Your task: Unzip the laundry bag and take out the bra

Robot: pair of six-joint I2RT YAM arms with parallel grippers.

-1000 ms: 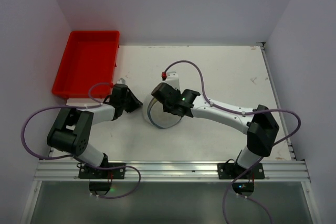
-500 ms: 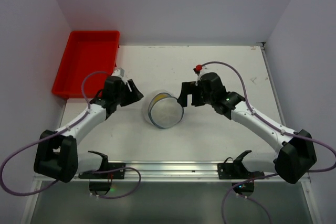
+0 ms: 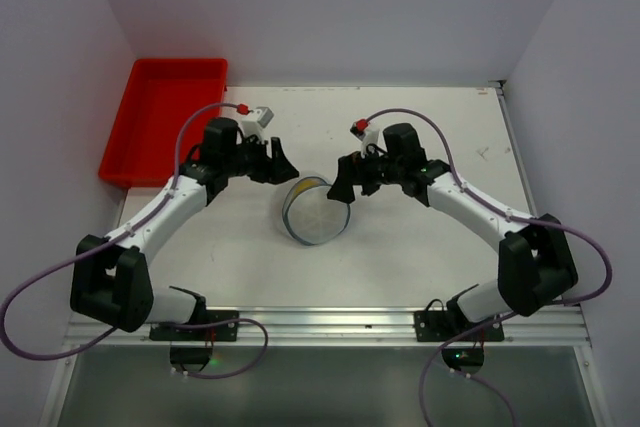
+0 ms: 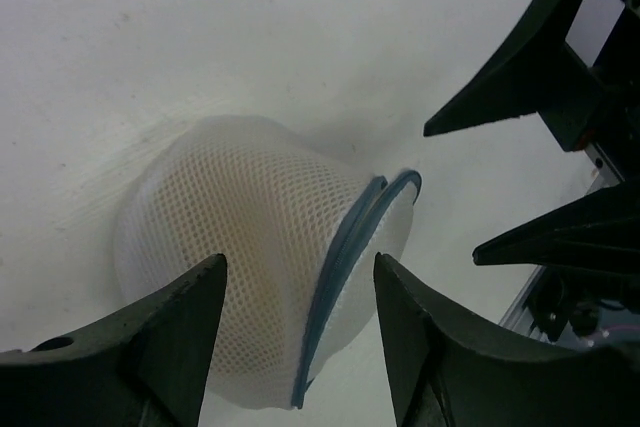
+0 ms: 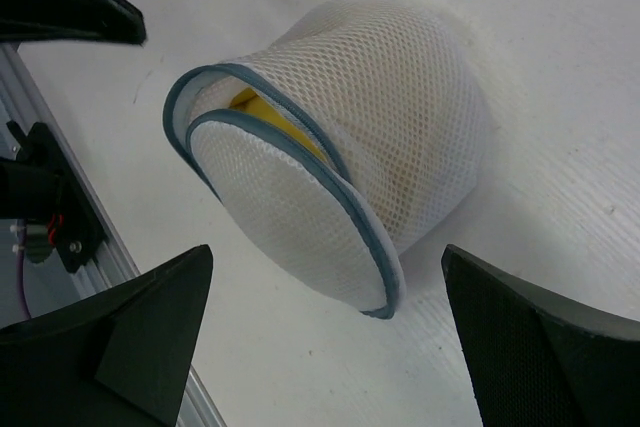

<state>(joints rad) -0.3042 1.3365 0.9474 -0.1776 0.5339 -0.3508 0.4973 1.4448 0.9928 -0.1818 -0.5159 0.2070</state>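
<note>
The short drum-shaped laundry bag (image 3: 316,212) of white translucent mesh, edged with thin blue-grey rims, lies on its side near the middle of the white table (image 3: 430,137), one round face tipped up toward the near edge. The red rectangular plastic tray (image 3: 165,132) sits well apart at the far left corner.

The left jaws hang just beside the bag's upper left, parted moderately wide and holding nothing. The right jaws hang just beside its upper right, spread fully wide and also empty. Neither pair touches the mesh.

From the right wrist, the two rims stand apart along one side, and a yellow patch (image 5: 262,112) shows in the gap. That looks like the bra, though too little shows to be sure. The zip seems partly open there; the zip pull itself I cannot make out.

So the step in hand appears to be the approach for taking out the bra, with nothing gripped yet. The next move likely calls for one pair of jaws to pinch a rim and steady the soft, collapsible drum. The other must reach into the open gap and draw the bra out without dragging the whole bag along.
</note>
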